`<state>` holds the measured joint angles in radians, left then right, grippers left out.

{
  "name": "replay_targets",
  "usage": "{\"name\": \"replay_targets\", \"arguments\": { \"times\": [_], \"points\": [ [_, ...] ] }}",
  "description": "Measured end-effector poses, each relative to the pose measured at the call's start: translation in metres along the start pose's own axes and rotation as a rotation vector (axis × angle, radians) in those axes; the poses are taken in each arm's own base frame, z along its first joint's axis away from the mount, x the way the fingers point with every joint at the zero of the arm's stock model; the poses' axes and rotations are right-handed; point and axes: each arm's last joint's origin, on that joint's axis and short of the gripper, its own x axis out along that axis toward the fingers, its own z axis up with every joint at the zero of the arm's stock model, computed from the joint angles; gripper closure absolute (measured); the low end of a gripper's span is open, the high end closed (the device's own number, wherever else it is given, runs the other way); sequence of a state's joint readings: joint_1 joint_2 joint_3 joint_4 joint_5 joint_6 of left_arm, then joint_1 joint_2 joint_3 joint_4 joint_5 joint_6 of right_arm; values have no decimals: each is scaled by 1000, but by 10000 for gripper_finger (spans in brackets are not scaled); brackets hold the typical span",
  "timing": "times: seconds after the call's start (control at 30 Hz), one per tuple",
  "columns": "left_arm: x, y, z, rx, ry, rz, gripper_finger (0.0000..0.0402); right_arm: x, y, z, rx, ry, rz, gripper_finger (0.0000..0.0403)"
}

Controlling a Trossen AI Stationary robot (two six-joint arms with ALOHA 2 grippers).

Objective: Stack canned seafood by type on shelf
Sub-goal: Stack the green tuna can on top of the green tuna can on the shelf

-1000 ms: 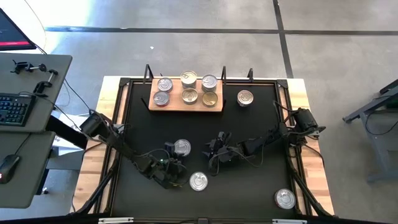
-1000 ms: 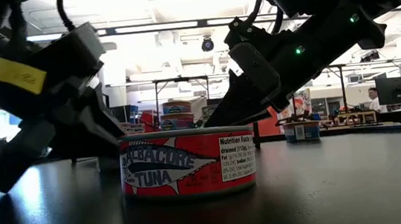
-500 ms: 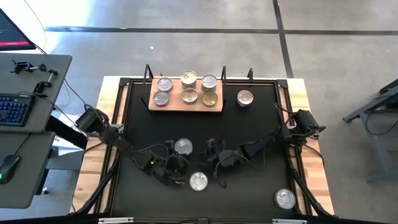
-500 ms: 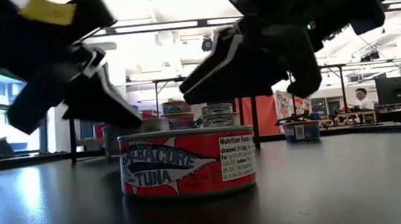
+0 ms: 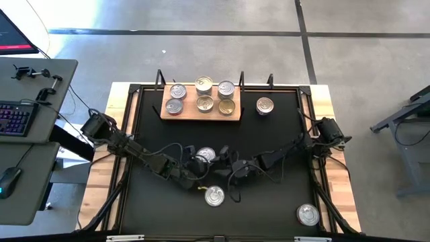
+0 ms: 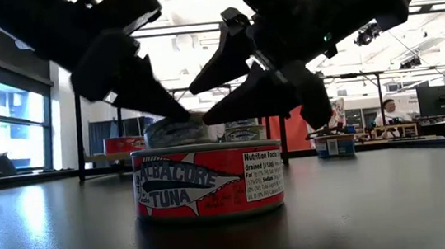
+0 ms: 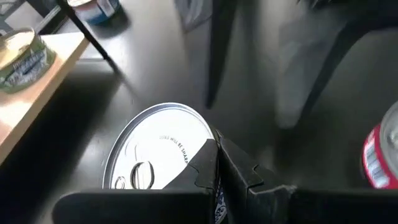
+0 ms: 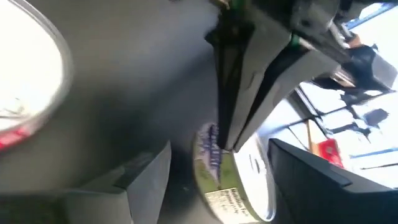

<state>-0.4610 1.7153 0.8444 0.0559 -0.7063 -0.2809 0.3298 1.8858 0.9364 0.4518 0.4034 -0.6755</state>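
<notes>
A silver-topped can (image 5: 206, 155) hangs above the middle of the black table, and my left gripper (image 5: 195, 168) is shut on it. My right gripper (image 5: 225, 160) is open just right of it; its fingers (image 8: 146, 177) stand on either side of the can (image 8: 245, 180), and I cannot tell whether they touch. A red-sided tuna can (image 5: 214, 195) stands on its base nearer the front edge. The wooden shelf (image 5: 201, 117) at the far side carries several cans, silver-topped and gold-topped. My left gripper pinches the can at its rim (image 7: 208, 140), on the side toward the front edge, between its two shut fingers (image 7: 233, 171). The fingers slant down from the table's left. The can (image 6: 170, 133) is lifted clear of the table and tilted.
One silver-topped can (image 5: 265, 105) stands on the table right of the shelf and another (image 5: 308, 214) near the front right corner. A desk with a keyboard (image 5: 15, 117) is beyond the table's left edge.
My left gripper has shut on the silver-topped can, risen and gone toward the table's right, lifting the can off the table and tipping it. My right gripper has rolled about its own axis, opened wider and come up beside the can.
</notes>
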Motion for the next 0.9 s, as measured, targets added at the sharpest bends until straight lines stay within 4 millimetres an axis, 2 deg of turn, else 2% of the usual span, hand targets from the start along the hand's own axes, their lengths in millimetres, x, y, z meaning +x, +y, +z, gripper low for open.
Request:
{"name": "replay_targets", "arguments": {
  "times": [0.13, 0.33, 0.47, 0.63, 0.77, 0.9],
  "points": [
    [3, 2, 8, -9, -45, -32, 401, 0, -2, -2, -42, 35, -40, 140],
    [3, 1, 13, -3, -88, -54, 401, 0, 1, -5, -84, 60, -6, 140],
    [-1, 1, 17, -10, -108, -61, 401, 0, 3, -8, -147, 99, -2, 140],
    [-9, 4, 24, -28, -136, -73, 401, 0, 1, -6, -131, 93, -35, 143],
    [-12, 5, 26, -36, -145, -79, 401, 0, 0, -5, -128, 91, -44, 180],
    [-12, 5, 26, -35, -146, -70, 401, 0, -2, -3, -45, 65, -65, 252]
  ]
}}
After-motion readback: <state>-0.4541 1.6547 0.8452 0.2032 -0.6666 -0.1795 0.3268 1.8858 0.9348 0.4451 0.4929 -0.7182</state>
